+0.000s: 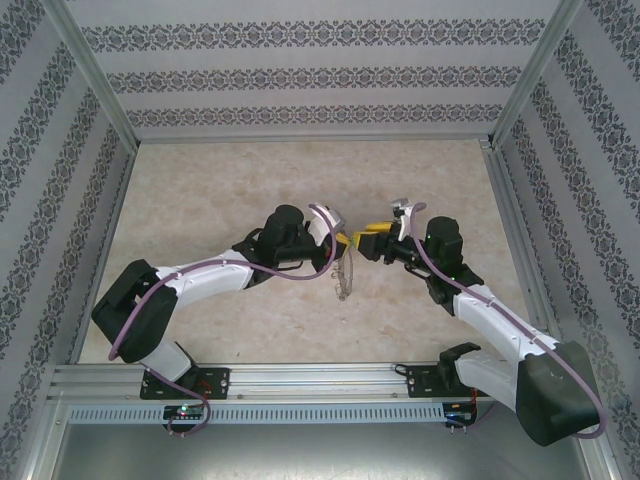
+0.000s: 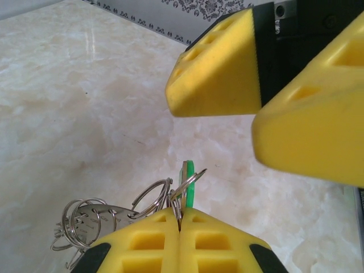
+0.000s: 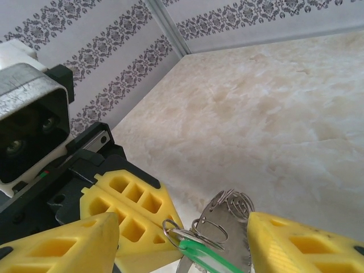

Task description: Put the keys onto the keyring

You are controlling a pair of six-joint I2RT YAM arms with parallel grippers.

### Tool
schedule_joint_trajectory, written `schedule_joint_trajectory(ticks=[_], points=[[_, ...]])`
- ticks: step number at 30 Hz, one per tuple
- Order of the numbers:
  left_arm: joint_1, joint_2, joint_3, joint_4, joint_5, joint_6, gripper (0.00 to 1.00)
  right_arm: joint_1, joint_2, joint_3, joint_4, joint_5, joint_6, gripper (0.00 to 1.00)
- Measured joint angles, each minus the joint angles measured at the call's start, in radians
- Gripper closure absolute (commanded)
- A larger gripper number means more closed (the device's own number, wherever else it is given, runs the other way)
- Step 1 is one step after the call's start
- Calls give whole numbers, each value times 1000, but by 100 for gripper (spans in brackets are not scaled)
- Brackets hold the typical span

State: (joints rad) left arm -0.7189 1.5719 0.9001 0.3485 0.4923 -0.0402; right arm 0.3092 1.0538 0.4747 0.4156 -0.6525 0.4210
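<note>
Left gripper (image 2: 181, 220) is clenched on the keyring (image 2: 149, 197) with the green key (image 2: 188, 181) at its pinch; right gripper (image 2: 259, 108), jaws parted around the key, should likely close on it.

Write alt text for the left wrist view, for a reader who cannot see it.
The left gripper, yellow fingers shut, pinches the keyring, a bunch of silvery rings, with a green-headed key sticking up from it. The right gripper hovers close beyond, fingers open, over a pale marbled table.
</note>
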Motion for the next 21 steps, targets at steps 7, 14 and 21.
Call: schedule_joint_trajectory(ticks=[7, 14, 21], points=[[0, 0, 19, -31, 24, 15, 100, 1, 59, -6, 10, -26, -1, 47], [9, -1, 23, -57, 18, 22, 100, 0, 89, -9, 24, -56, -8, 97], [18, -10, 24, -61, 27, 34, 100, -2, 74, -10, 22, -71, -1, 100]])
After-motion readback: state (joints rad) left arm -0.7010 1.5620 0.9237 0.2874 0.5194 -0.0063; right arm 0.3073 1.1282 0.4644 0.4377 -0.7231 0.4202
